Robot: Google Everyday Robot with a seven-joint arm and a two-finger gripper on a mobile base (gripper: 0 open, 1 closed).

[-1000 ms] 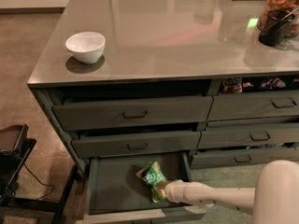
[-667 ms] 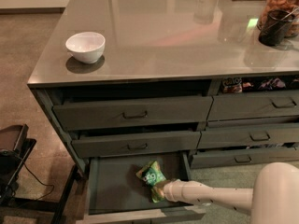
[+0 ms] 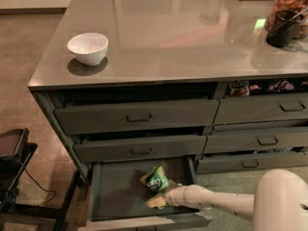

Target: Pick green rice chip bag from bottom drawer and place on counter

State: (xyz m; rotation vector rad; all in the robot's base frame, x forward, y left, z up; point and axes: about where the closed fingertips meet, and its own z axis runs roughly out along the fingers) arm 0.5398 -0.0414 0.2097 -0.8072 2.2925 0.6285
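The green rice chip bag (image 3: 156, 181) lies in the open bottom drawer (image 3: 118, 196), right of its middle, crinkled, with its dark round logo facing up. My gripper (image 3: 163, 195) reaches into the drawer from the right on a white arm and is at the bag's near lower end, touching it. The fingertips show beyond the arm's end. The counter (image 3: 178, 28) is the glossy grey top of the cabinet above.
A white bowl (image 3: 88, 48) stands at the counter's front left. A dark cup (image 3: 283, 28) and a jar (image 3: 290, 6) stand at the far right. Two handled drawers (image 3: 138, 118) sit above the open one. Black equipment (image 3: 12, 162) stands on the floor at left.
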